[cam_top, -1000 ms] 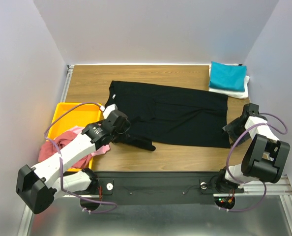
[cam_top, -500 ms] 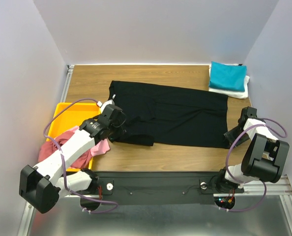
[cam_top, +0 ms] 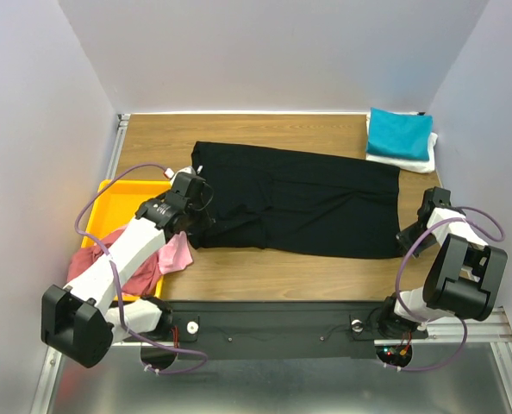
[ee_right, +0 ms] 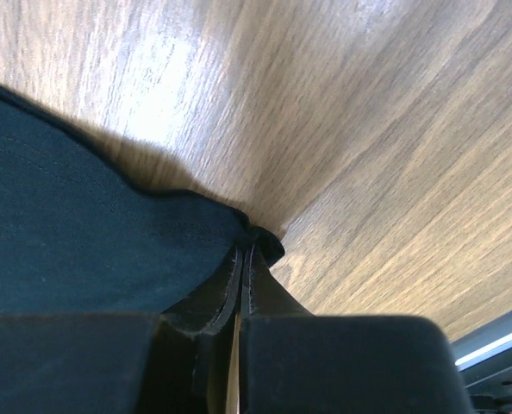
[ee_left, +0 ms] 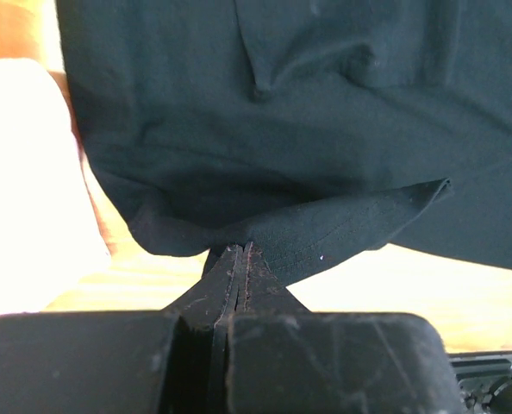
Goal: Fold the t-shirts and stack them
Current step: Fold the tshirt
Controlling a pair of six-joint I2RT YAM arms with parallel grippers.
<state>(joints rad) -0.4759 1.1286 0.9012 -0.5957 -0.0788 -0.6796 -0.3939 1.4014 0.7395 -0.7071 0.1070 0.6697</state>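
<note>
Black t-shirt (cam_top: 299,203) lies spread across the counter (cam_top: 325,276), its near edge pinched at both ends: left claw (ee_left: 240,250) and right claw (ee_right: 241,252) each clenched on cloth. Lift both evenly, keep the edge taut, and fold it away — stopping short of the teal t-shirt (cam_top: 400,134) at the far corner.

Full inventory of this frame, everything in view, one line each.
black t-shirt: 1, black, spread out mid-table
teal t-shirt: 1, teal, folded, far right corner, on top of the white one
white t-shirt: 1, white, folded under the teal one
pink t-shirt: 1, pink, crumpled, spilling over the tray's right side
dusty red t-shirt: 1, dusty red, crumpled in the tray
tray: 1, yellow, left side of table
table: 1, wood-grain brown
left gripper: 1, black, shut on the black t-shirt's near left edge
right gripper: 1, black, shut on its near right corner
</note>
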